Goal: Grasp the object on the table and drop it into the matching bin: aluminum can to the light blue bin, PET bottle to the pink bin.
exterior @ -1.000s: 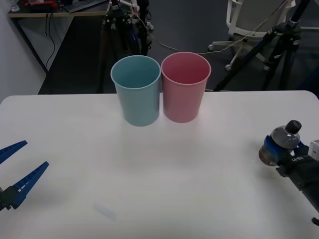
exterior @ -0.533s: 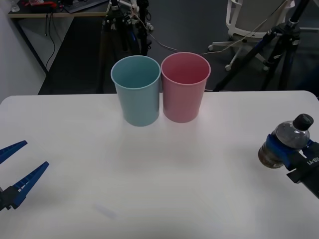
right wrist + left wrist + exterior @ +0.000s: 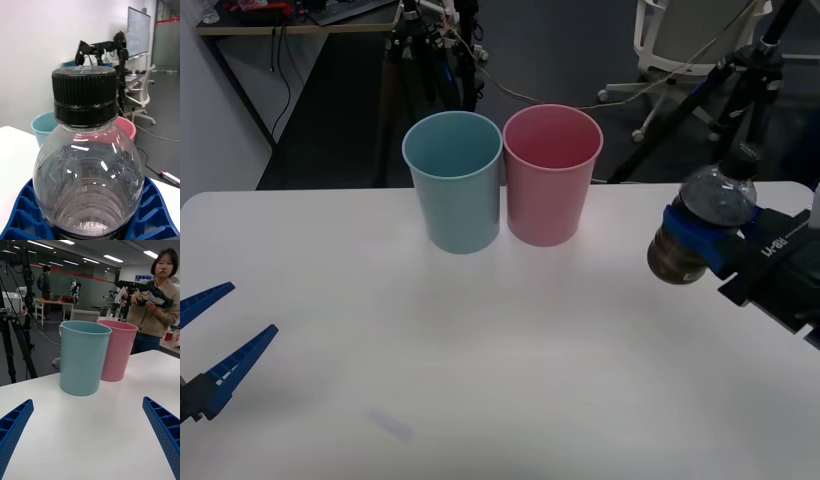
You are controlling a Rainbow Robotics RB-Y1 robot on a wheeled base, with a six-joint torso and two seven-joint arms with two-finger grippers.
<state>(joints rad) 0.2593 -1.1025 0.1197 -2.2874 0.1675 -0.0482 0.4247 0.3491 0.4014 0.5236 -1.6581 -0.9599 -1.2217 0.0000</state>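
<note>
Front: bottle (image 3: 700, 225) pinched in right claw (image 3: 692, 243), lifted off counter (image 3: 480, 350) at 3 o'clock, pink bin (image 3: 550, 175) at 12; drop pending. Right wrist: bottle gripped. Left wrist: left claw (image 3: 90, 442) spread, idle; blue bin (image 3: 83, 356) ahead.

PET bottle (image 3: 88, 187) — glossy plastic, ribbed | table (image 3: 480, 340) — smooth matt

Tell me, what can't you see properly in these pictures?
- PET bottle: its bottom in the right wrist view, hidden by the right pincer holding it.
- Pink bin: mostly behind the bottle there.
- Left pincer: cut off by the front view's edge.
</note>
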